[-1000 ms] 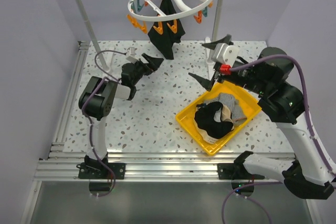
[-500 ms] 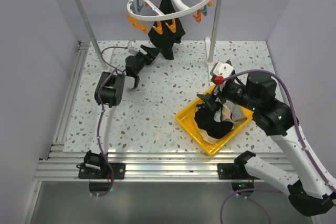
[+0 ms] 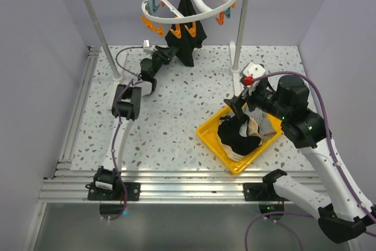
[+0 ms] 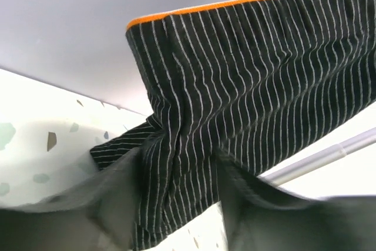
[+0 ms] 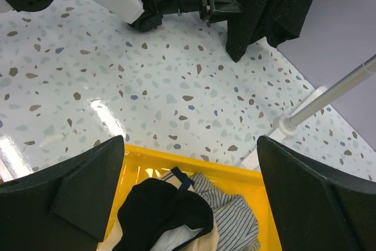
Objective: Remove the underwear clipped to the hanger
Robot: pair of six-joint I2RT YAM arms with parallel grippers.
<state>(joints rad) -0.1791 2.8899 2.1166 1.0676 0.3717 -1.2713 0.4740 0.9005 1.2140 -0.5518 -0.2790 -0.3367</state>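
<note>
Underwear (image 3: 187,38) in black pinstripe hangs clipped to the hanger (image 3: 205,5) at twelve o'clock of the surface (image 3: 176,119), its lower edge between the spread fingers of my left gripper (image 3: 168,56). My right gripper (image 3: 238,109) hovers wide open over the yellow bin (image 3: 211,141) at four o'clock, where more garments (image 3: 239,133) lie.

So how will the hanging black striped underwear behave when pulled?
Probably floppy: the striped underwear hangs in soft folds from the hanger. It is likely light, since the fabric looks thin. It may stretch and tug the hanger sideways before unclipping.
</note>
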